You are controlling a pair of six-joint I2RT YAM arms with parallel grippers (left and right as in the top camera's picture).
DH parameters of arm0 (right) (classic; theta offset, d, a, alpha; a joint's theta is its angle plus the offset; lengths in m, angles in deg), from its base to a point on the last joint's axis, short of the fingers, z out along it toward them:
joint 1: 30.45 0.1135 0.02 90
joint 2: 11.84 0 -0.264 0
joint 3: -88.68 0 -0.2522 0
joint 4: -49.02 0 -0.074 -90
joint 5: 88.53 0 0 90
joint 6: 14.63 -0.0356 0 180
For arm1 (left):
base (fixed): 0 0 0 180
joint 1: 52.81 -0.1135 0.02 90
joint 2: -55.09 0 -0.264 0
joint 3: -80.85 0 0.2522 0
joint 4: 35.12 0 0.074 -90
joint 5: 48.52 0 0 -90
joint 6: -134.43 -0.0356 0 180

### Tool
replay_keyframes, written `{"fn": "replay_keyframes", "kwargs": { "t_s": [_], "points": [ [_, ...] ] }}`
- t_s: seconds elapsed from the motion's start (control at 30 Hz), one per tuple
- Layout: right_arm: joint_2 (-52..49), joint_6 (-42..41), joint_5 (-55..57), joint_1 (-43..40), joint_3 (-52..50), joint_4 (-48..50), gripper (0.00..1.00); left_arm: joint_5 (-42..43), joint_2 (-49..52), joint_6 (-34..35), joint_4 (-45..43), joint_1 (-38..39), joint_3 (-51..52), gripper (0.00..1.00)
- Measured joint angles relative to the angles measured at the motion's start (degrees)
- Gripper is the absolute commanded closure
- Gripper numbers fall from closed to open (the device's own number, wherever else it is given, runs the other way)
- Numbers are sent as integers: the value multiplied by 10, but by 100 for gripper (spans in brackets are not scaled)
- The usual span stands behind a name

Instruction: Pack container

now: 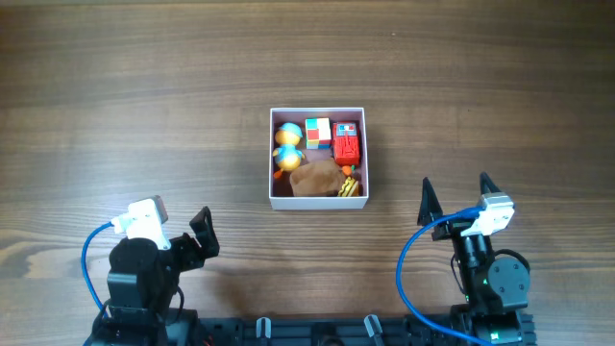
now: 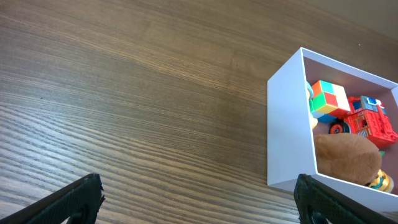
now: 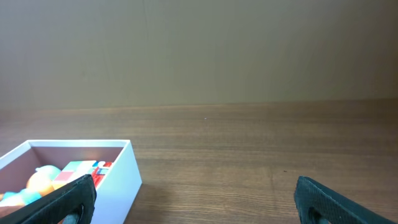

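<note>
The container [image 1: 318,200] is a square white box with a pinkish inside at the table's middle. It holds a multicoloured cube [image 1: 318,132], a red toy truck [image 1: 346,146], a yellow and blue duck toy [image 1: 287,142] and a brown plush lump [image 1: 317,179]. It also shows in the left wrist view [image 2: 287,124] and the right wrist view [image 3: 118,171]. My left gripper [image 1: 188,242] is open and empty near the front left, apart from the container. My right gripper [image 1: 456,200] is open and empty at the front right, beside the container.
The table is dark wood [image 1: 144,96]. Blue cables [image 1: 408,279] loop by both arm bases at the front edge.
</note>
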State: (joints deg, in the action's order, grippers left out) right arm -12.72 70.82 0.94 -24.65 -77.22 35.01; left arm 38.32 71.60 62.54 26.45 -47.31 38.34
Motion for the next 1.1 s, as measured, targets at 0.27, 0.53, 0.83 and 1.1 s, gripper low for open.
{"fn": "replay_keyframes", "kwargs": {
  "t_s": [0.27,0.53,0.83,1.1],
  "points": [
    [0,4,-6,0,0,0,0,0,0,0,0,0,0,0],
    [0,4,-6,0,0,0,0,0,0,0,0,0,0,0],
    [0,4,-6,0,0,0,0,-4,0,-2,10,0,0,0],
    [0,4,-6,0,0,2,0,11,-130,-27,-99,0,95,0]
  ]
}}
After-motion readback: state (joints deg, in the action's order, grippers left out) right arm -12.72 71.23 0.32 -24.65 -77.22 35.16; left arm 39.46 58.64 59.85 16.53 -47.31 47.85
